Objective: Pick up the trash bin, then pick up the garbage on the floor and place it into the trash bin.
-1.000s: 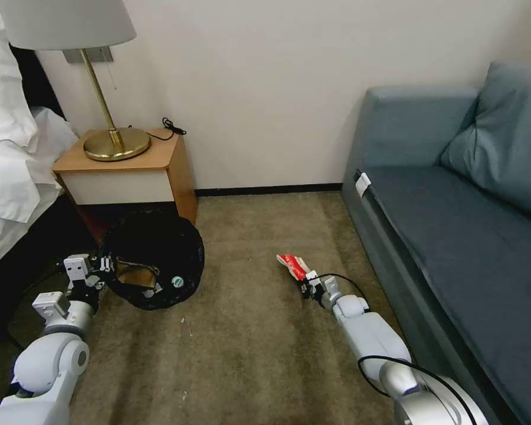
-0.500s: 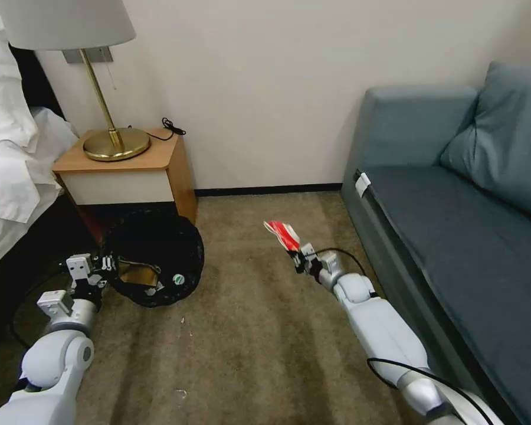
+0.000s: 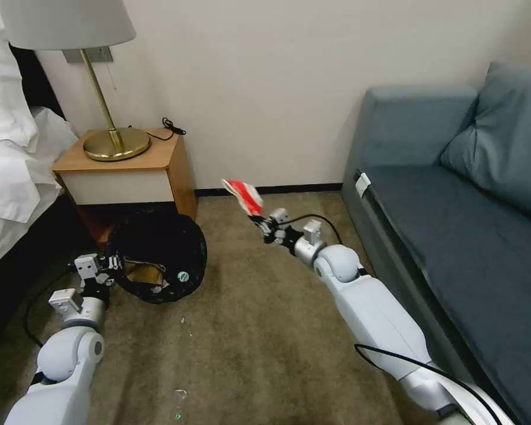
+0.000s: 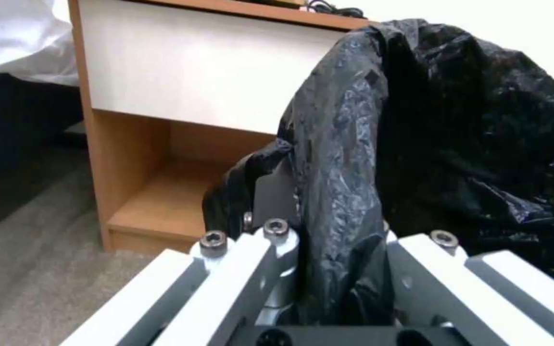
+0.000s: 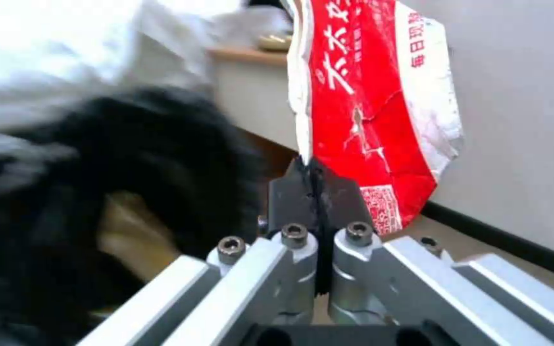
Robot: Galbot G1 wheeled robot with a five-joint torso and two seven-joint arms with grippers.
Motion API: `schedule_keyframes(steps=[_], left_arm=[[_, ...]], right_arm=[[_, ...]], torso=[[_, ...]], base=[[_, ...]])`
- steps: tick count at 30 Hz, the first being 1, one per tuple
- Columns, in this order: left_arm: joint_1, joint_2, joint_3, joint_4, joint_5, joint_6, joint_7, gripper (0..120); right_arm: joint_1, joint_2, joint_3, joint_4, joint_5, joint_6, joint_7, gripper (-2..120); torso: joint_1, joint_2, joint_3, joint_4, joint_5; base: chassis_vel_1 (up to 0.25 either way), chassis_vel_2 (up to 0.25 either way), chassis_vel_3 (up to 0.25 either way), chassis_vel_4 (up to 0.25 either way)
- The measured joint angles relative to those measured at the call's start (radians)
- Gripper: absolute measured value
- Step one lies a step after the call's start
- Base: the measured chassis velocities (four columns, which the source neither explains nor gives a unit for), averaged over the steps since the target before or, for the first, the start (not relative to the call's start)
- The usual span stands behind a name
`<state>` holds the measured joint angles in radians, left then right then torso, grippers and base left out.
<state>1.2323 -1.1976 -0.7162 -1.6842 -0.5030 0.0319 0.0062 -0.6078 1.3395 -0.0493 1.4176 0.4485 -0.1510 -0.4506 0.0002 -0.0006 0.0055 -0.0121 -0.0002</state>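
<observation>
Right hand [image 3: 261,223] is up off the floor, between the sofa [image 3: 454,236] and the nightstand [image 3: 130,171], and its fingers are pinched tight on the bottom edge of the red-and-white packet [image 3: 243,195]. The packet stands up above the fingertips, in the air, in front of the black baseboard. From the right wrist view the packet [image 5: 367,120] rises straight out of the closed jaws, red face with white print, creased and torn along one side.

Over on the left, the left hand [image 3: 109,263] is held well above the carpet [image 3: 259,342], clamped on the rim of the trash bin [image 3: 159,257]. The bin is tipped, its mouth facing the robot, right in front of the nightstand's open lower shelf. Inside it lies a brown crumpled wrapper [image 3: 143,273]. The left wrist view shows the black bag [image 4: 418,144] folded between the two fingers.

A few tiny scraps dot the carpet nearer the robot.
</observation>
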Motion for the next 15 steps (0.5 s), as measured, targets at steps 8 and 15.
schedule_keyframes(steps=[8, 15], left_arm=[[-0.026, -0.013, 0.004, 0.039, 0.005, -0.015, 0.011, 4], [-0.048, -0.008, 0.004, 0.059, 0.003, -0.02, 0.012, 4]], right_arm=[[0.007, 0.024, -0.112, 0.075, 0.087, -0.017, -0.055, 0], [0.01, 0.037, -0.178, 0.104, 0.139, -0.022, -0.087, 0]], torso=[[0.0, 0.0, 0.0, 0.0001, 0.0], [0.0, 0.0, 0.0, 0.0001, 0.0001]], base=[[0.0, 0.0, 0.0, 0.0], [0.0, 0.0, 0.0, 0.0]])
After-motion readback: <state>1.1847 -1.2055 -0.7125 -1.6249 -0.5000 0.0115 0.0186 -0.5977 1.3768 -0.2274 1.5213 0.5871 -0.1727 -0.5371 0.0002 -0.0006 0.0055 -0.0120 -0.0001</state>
